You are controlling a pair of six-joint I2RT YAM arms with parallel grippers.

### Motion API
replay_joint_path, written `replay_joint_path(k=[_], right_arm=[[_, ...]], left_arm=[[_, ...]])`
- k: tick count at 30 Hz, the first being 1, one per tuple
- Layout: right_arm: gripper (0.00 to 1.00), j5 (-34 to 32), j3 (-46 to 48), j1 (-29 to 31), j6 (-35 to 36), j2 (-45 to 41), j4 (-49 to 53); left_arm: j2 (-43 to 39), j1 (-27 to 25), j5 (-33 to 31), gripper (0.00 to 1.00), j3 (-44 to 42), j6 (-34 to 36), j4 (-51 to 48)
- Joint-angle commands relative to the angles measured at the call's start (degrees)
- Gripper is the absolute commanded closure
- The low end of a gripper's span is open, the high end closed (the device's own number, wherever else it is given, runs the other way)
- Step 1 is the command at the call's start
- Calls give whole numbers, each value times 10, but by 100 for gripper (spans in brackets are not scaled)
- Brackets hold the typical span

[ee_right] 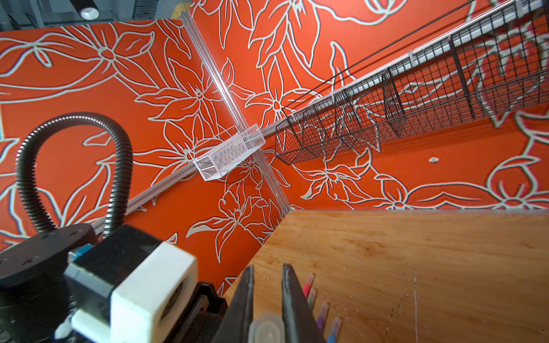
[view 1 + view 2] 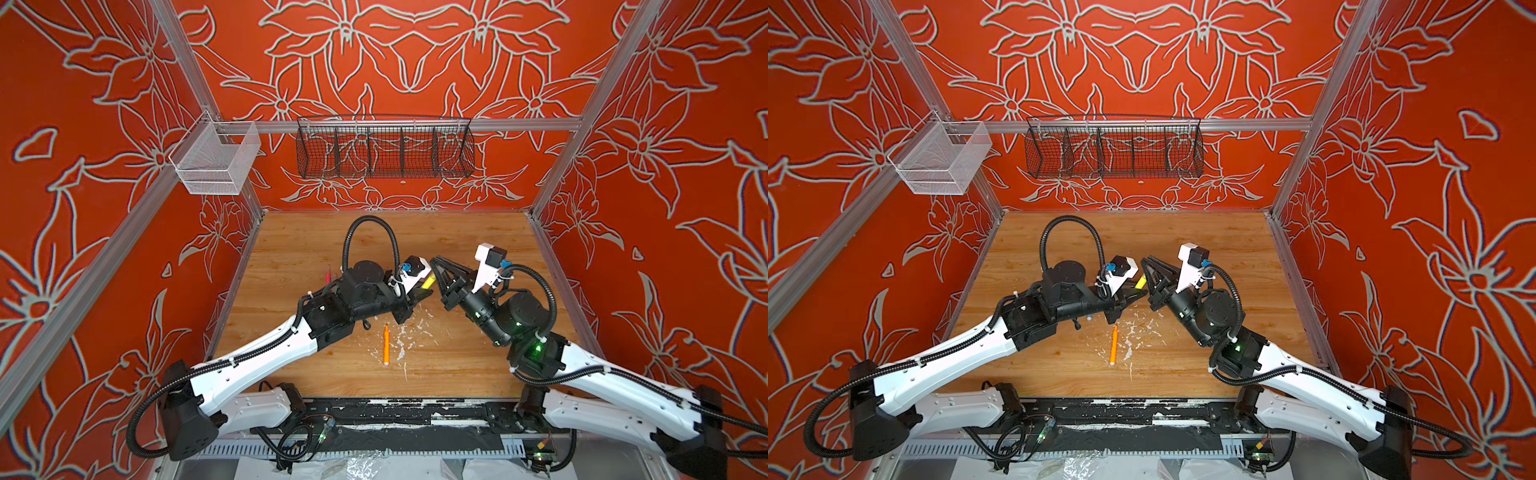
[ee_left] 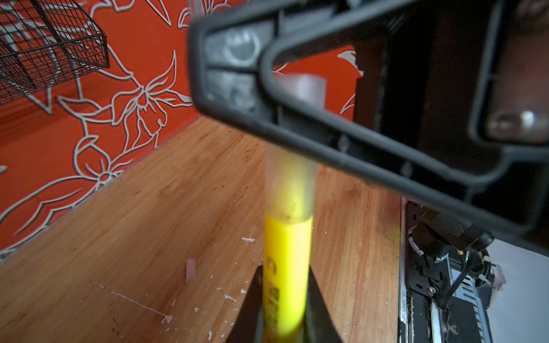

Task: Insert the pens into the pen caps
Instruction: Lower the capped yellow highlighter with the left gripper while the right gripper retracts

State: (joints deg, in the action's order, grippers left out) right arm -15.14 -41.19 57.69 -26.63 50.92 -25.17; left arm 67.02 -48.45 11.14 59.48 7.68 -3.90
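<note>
Left gripper (image 3: 283, 274) clamping yellow pen (image 3: 286, 252), tip inside translucent cap (image 3: 289, 184); loose cap (image 3: 191, 270) nearby

six pens (image 2: 386, 345), one loose cap (image 3: 191, 270), two wire baskets (image 2: 384, 151), two arms (image 2: 257, 353)

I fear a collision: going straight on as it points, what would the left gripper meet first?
Most likely the pen cap over the yellow pen it holds, clamped in the right gripper; depth is unclear.

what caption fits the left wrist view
Left gripper holds a yellow marker pen, tip inside a translucent plastic cap clamped by the right gripper.
</note>
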Motion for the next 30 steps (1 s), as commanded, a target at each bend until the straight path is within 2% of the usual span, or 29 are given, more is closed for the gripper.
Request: replay_joint_path(k=[1, 5, 9, 14, 18, 22, 27, 30], right_arm=[[100, 125, 54, 37, -4, 38, 139], [100, 121, 61, 40, -14, 44, 126], [99, 64, 61, 39, -10, -3, 168], [69, -49, 80, 40, 18, -109, 225], [54, -130, 97, 39, 62, -191, 228], [47, -216, 90, 38, 127, -217, 229], [42, -349, 101, 20, 195, -196, 216], [40, -365, 131, -16, 205, -195, 198]], left_arm=[[1, 13, -73, 100, 78, -16, 208], [8, 13, -74, 100, 85, -15, 210], [-4, 13, -83, 100, 49, -21, 214], [-47, 13, -103, 100, -63, -53, 217], [-84, 14, -128, 100, -152, -95, 207], [-100, 13, -186, 100, -212, -161, 183], [-81, 13, -247, 100, -262, -243, 128], [-54, 15, -287, 100, -256, -275, 87]])
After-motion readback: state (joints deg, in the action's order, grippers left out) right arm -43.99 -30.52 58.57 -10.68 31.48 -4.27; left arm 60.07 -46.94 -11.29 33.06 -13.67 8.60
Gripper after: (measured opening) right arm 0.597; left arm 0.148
